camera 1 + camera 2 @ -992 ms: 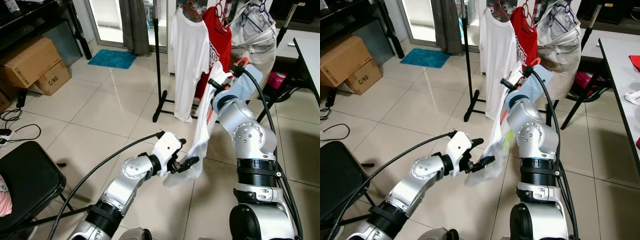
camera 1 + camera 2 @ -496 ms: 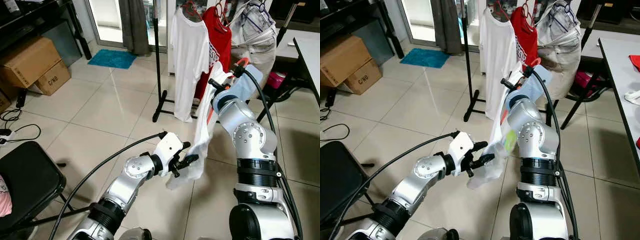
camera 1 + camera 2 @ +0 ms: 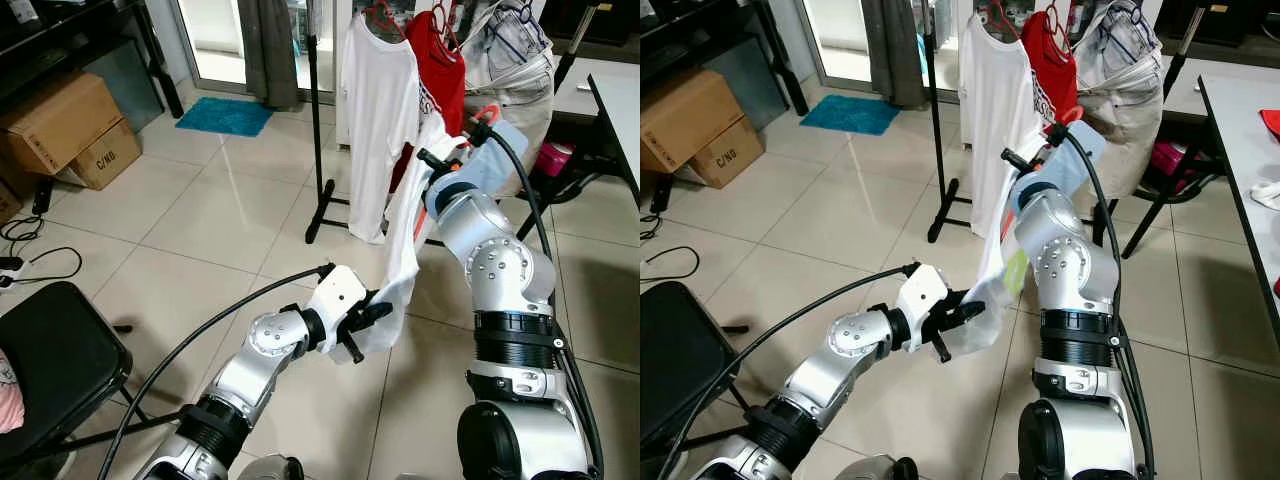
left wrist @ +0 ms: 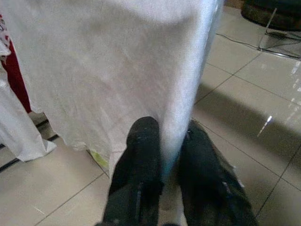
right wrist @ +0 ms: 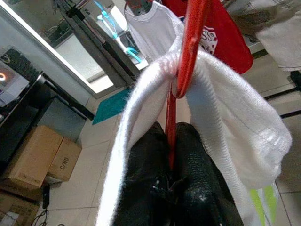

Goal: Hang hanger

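Right pincer (image 5: 171, 181) is clamped on the stem of the red hanger (image 5: 188, 56), with the white T-shirt (image 3: 405, 240) draped over it. Left pincer (image 4: 164, 160) is pinched on the shirt's bottom hem, low and well in front of the robot, keeping the cloth gathered.

Hanger sits just above the right pincer's fingers, short of the clothes rack (image 3: 318, 120) where a white shirt (image 3: 378, 110) and a red shirt (image 3: 438, 75) already hang.

Doing this step well, as I read it:
- Keep the right grip firm on the stem; any roll there turns the hook off-line.
- Lift until the hook clears the rail before moving in, then lower onto it. Rail itself is out of frame, so I can't judge the gap.
- Aim for the space beside the red shirt, not into it.
- Left pincer should let the hem go only once the hook bears weight, or it'll drag the shirt off the shoulders.

Orientation: the stem runs up and away from the right pincer toward the rack. Shirt's long axis is near vertical, leaning from the hanger down to the left pincer.
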